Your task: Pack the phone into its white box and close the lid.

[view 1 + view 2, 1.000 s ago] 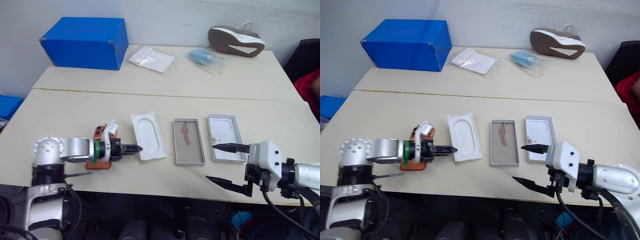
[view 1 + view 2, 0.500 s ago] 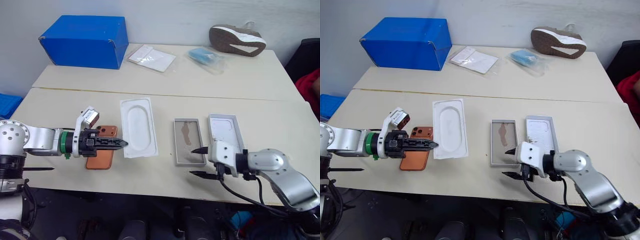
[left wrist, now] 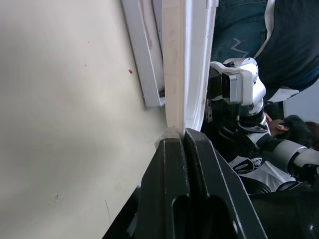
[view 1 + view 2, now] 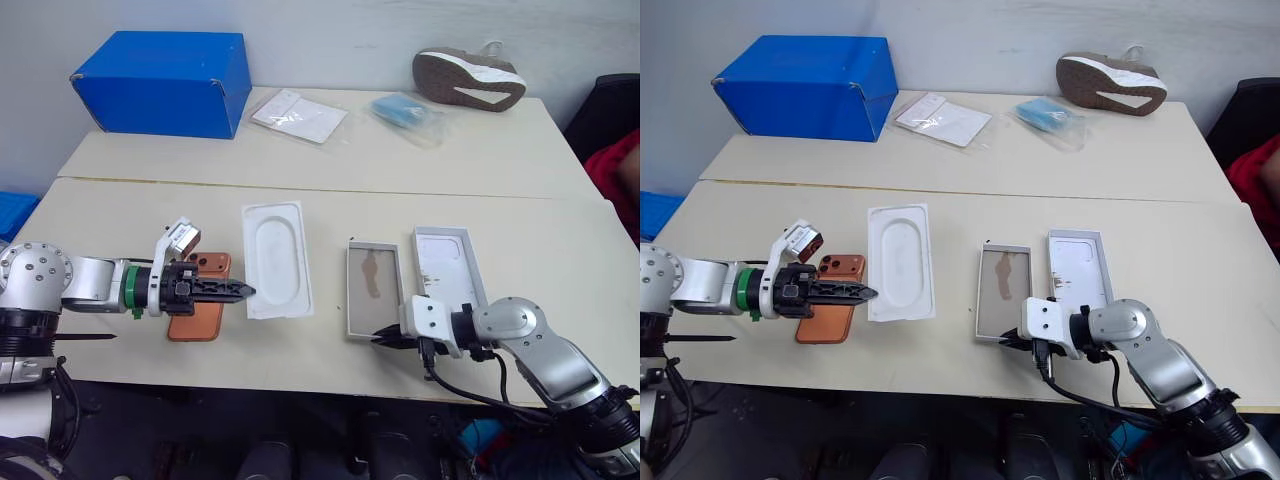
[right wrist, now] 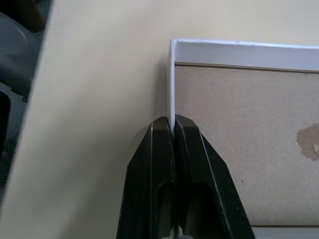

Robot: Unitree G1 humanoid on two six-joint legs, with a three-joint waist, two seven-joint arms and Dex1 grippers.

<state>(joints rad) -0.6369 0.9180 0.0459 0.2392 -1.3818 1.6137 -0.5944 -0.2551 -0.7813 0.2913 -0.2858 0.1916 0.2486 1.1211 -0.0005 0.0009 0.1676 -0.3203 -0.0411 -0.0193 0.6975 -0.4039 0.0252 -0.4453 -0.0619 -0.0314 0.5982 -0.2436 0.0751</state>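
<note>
Right gripper (image 4: 385, 339) has its two black fingers (image 5: 159, 149) pinched together on the near wall of the white box (image 4: 372, 290), at its near corner, one finger outside the wall and one inside; the forearm reaches in low from the near right and points left. That box lies open on the near table (image 4: 120, 215), grey-brown floor up with a dark smear on it. Just right of it, nearly touching, lies the lid (image 4: 445, 262), inside up. Left of the box, apart from it, is one flat white insert (image 4: 272, 258) with an oval recess. Left again lies the phone (image 4: 198, 308), orange back up, lenses at its far corner.

Left gripper (image 4: 245, 292) is closed and holds nothing; it hangs above the phone, its fingertips reaching to the insert's left edge, its arm stretched level from the near left, pointing right.

On the far table (image 4: 500, 150) are one blue cardboard box (image 4: 160, 82) at far left, one flat white packet (image 4: 298, 114) in clear wrap, one blue item in a clear bag (image 4: 408, 112), and one shoe (image 4: 468, 80) lying sole up at far right.
</note>
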